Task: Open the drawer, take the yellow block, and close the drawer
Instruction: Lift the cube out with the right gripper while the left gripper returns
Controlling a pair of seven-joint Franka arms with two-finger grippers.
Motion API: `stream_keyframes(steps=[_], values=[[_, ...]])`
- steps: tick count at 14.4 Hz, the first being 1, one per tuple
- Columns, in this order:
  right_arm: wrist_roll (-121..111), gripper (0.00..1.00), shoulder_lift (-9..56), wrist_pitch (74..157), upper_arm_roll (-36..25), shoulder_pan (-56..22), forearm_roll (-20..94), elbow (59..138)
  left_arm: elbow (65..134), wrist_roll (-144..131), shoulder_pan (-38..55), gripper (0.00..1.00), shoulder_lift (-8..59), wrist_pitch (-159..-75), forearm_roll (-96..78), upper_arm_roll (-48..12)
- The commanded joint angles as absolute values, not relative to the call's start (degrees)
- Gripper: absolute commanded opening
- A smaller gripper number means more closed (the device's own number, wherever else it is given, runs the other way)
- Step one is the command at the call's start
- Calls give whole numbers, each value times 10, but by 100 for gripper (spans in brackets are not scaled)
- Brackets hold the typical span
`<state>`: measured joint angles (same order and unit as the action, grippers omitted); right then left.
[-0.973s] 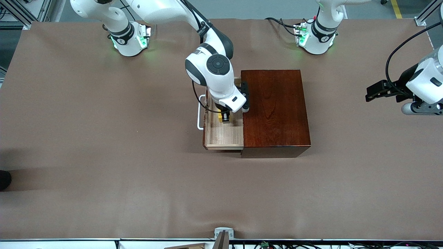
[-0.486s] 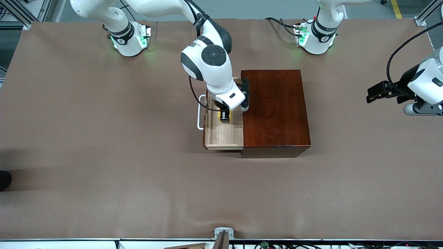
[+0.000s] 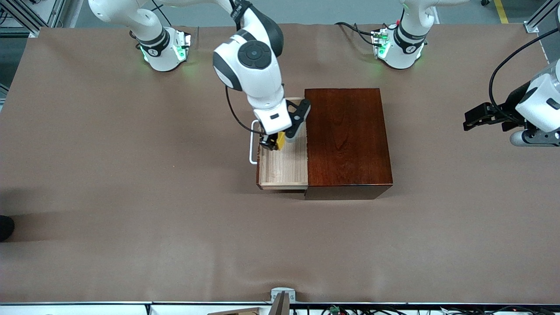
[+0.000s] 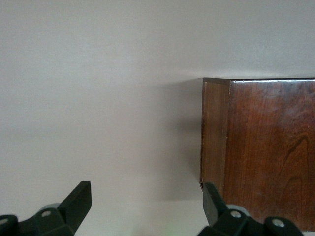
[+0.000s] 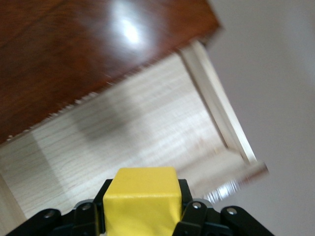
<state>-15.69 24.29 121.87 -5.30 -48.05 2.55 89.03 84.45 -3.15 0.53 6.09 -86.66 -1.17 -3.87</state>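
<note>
The right gripper (image 3: pixel 274 143) grips the yellow block (image 3: pixel 280 140), raised above the open drawer (image 3: pixel 284 168) of the wooden box (image 3: pixel 348 138). The left gripper (image 3: pixel 471 119) waits with fingers spread and empty, toward the left arm's end of the table (image 3: pixel 131 175).

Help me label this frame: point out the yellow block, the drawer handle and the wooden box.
yellow block (image 3: pixel 280 140): front view, its visible yellow face.
drawer handle (image 3: pixel 251 151): front view, the white bar.
wooden box (image 3: pixel 348 135): front view, middle of its top.
</note>
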Motion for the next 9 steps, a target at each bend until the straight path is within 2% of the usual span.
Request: stream_keyframes(steps=[1,4,9], values=[[-61,0,165,1216,-61,-453,18,980,844,-25,-2,100,60,-872,-1,-46],[20,0,128,1162,-70,-402,15,1010,843,-25,-2,100,60,-876,-2,-46],[54,0,133,1092,-70,-264,15,1013,842,-25,2,100,60,-876,-3,-47]])
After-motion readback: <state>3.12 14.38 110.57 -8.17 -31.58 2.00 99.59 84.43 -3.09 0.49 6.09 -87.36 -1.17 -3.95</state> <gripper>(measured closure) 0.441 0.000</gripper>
